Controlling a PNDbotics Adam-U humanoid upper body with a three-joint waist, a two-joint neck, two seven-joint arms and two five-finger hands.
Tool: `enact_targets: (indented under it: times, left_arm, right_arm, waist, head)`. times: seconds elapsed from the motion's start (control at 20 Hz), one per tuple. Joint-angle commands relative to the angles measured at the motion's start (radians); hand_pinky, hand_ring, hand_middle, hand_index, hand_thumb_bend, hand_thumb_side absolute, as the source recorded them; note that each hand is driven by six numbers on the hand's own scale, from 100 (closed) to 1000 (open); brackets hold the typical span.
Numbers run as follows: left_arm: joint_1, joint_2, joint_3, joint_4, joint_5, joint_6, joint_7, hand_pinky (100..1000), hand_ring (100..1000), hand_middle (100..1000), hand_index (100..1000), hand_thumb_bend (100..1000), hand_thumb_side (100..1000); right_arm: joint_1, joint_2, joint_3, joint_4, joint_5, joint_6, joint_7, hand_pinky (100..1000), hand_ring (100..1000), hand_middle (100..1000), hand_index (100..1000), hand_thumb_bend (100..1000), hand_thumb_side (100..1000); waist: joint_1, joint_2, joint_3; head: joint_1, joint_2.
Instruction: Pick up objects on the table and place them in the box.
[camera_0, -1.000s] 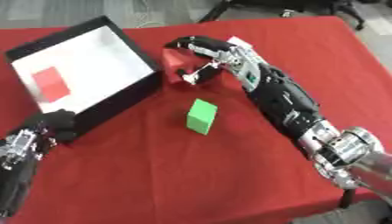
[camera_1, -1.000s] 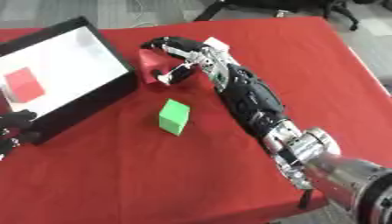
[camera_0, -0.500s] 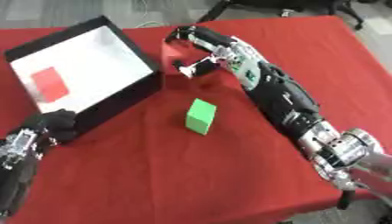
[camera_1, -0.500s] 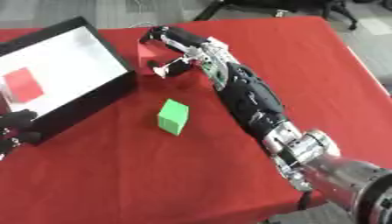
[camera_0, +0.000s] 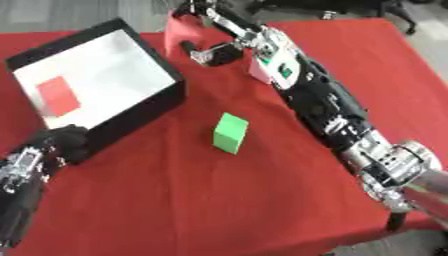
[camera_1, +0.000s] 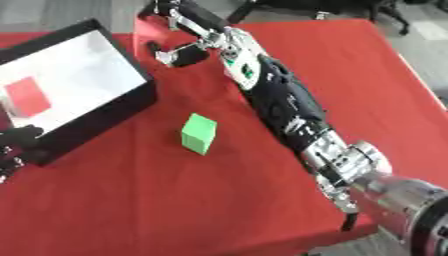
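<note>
1. The right hand (camera_0: 203, 30), top centre, grasps a red block (camera_0: 181, 29) lifted off the table, beside the box (camera_0: 105, 127).
2. The block could slip out and land outside the box's rim.
3. The left hand (camera_0: 61, 144), lower left, rests curled against the box and could nudge it.
4. The green block (camera_0: 229, 133) waits mid-frame.

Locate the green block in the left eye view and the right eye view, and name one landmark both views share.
Left eye view: the green block stands on the red cloth near the picture's centre, right of the box.
Right eye view: it sits left of centre, below the box's near corner.
Shared landmark: the black box, with a red piece lying inside.
</note>
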Motion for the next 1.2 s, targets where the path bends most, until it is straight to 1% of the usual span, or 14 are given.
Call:
enact_targets:
  times: [0.05,0.1,0.15,0.3,0.4,0.45,0.5,0.55,0.6,0.65,0.7,0.75,1.0,1.2]
  left_arm:
    - [-0.011,0.001,-0.005,-0.008,0.005,-0.001,-0.006,817,1000,762,683,100,888]
    - [-0.013,0.000,-0.007,-0.008,0.005,-0.001,-0.008,817,1000,762,683,100,888]
    - [-0.015,-0.002,-0.009,-0.007,0.006,0.000,-0.009,817,1000,762,683,100,888]
    - [-0.024,-0.008,-0.016,-0.004,0.007,0.001,-0.016,817,1000,762,683,100,887]
    - [-0.033,-0.012,-0.023,0.000,0.009,0.003,-0.022,817,1000,762,683,100,887]
    - [-0.037,-0.015,-0.026,0.001,0.009,0.003,-0.026,817,1000,762,683,100,888]
    - [-0.041,-0.017,-0.030,0.003,0.010,0.004,-0.029,817,1000,762,683,100,888]
    - [-0.044,-0.019,-0.033,0.004,0.011,0.004,-0.032,817,1000,762,683,100,888]
    - [-0.047,-0.020,-0.036,0.005,0.012,0.004,-0.036,817,1000,762,683,100,888]
    - [-0.048,-0.021,-0.038,0.005,0.014,0.004,-0.039,817,1000,762,683,100,889]
    - [-0.049,-0.022,-0.040,0.005,0.014,0.004,-0.041,817,1000,762,683,100,889]
    - [-0.049,-0.022,-0.041,0.006,0.015,0.004,-0.043,817,1000,763,683,100,889]
    - [-0.048,-0.022,-0.042,0.006,0.014,0.004,-0.045,817,1000,763,683,100,891]
    - [-0.043,-0.020,-0.039,0.007,0.013,0.004,-0.044,818,1000,763,683,100,893]
  right_arm:
    - [-0.036,0.005,0.018,-0.038,-0.056,0.001,0.042,881,567,365,766,100,351]
    - [-0.044,0.019,0.026,-0.038,-0.072,0.003,0.057,884,570,365,769,100,182]
    - [-0.052,0.035,0.033,-0.033,-0.088,0.006,0.073,886,573,368,772,100,350]
    - [-0.070,0.076,0.045,-0.005,-0.120,0.020,0.118,895,592,385,797,100,337]
    - [-0.075,0.100,0.046,0.022,-0.111,0.024,0.150,900,619,420,829,100,303]
    - [-0.075,0.107,0.043,0.034,-0.101,0.022,0.161,901,663,483,874,100,291]
    - [-0.075,0.113,0.038,0.045,-0.089,0.021,0.163,903,686,515,891,100,289]
    - [-0.075,0.116,0.034,0.053,-0.075,0.016,0.158,916,784,694,950,100,271]
    - [-0.075,0.116,0.032,0.057,-0.061,0.007,0.149,943,840,776,975,100,256]
    - [-0.074,0.112,0.033,0.059,-0.045,-0.003,0.143,1000,961,932,1000,100,223]
    - [-0.073,0.107,0.035,0.059,-0.029,-0.012,0.141,1000,983,955,1000,100,218]
    - [-0.072,0.103,0.035,0.056,-0.011,-0.019,0.139,1000,1000,1000,1000,100,273]
    - [-0.062,0.099,0.032,0.037,0.075,-0.032,0.115,1000,1000,1000,1000,100,323]
    - [-0.051,0.099,0.033,0.030,0.124,-0.047,0.090,1000,1000,1000,1000,100,309]
  waist:
    - [0.009,-0.022,0.008]
    - [0.009,-0.021,0.012]
    - [0.009,-0.020,0.017]
    - [0.009,-0.017,0.033]
    - [0.008,-0.015,0.045]
    - [0.007,-0.014,0.050]
    - [0.006,-0.013,0.054]
    - [0.005,-0.012,0.058]
    - [0.004,-0.012,0.061]
    - [0.003,-0.011,0.063]
    - [0.001,-0.011,0.064]
    - [0.000,-0.011,0.064]
    - [-0.002,-0.010,0.061]
    - [0.001,-0.013,0.048]
  head:
    - [-0.007,-0.002]
    - [-0.011,-0.002]
    - [-0.016,-0.002]
    - [-0.034,-0.002]
    - [-0.048,-0.005]
    - [-0.054,-0.009]
    - [-0.059,-0.011]
    - [-0.065,-0.012]
    - [-0.069,-0.013]
    - [-0.071,-0.013]
    - [-0.072,-0.014]
    - [-0.073,-0.015]
    - [-0.073,-0.018]
    - [-0.065,-0.013]
